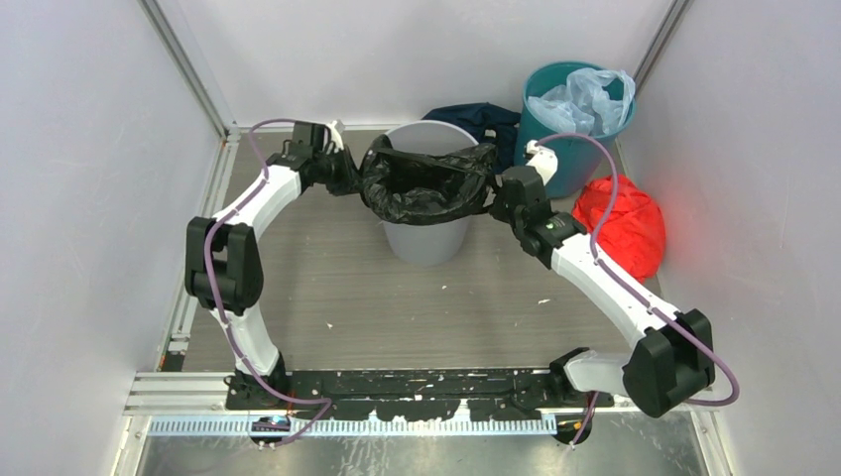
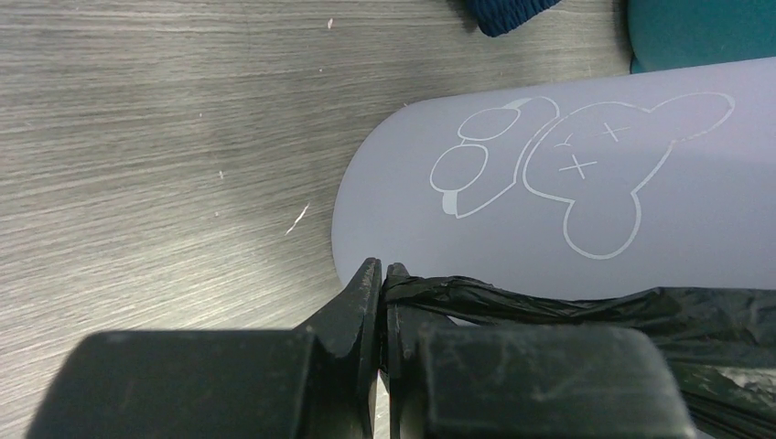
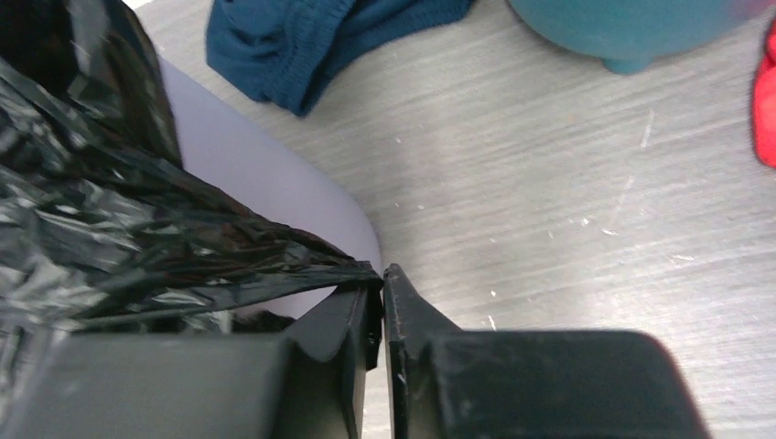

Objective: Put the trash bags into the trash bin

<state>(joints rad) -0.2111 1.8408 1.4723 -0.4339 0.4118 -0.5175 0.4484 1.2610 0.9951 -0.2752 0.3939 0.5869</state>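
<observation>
- Stretching the bag [image 1: 426, 183] wide across the mouth of the bin [image 1: 426, 246], one gripper at each side, to hold the opening spread over the rim instead of slumping shut.
- Pinching the bag's left edge in the left gripper [image 1: 342, 171], jaws all but closed on a twisted strand of black film (plainest in the left wrist view, just beside the bin's printed wall).
- Pinching the right edge in the right gripper [image 1: 499, 195], jaws closed to a thin slit with the tip of the film caught between them.
- Sagging with the middle down inside the bin and both edges pulled out past the rim; partly in, judging by this, and not yet let go.
- Calling next, probably, for lowering or releasing the edges to let the film settle into or around the rim.
- Risking a tear or a slipped pinch in such thin, glossy film if pulled tighter.
- Leaving the teal bin [image 1: 575, 129], red bundle [image 1: 620, 223] and navy cloth [image 1: 481, 119] untouched behind and to the right.
</observation>
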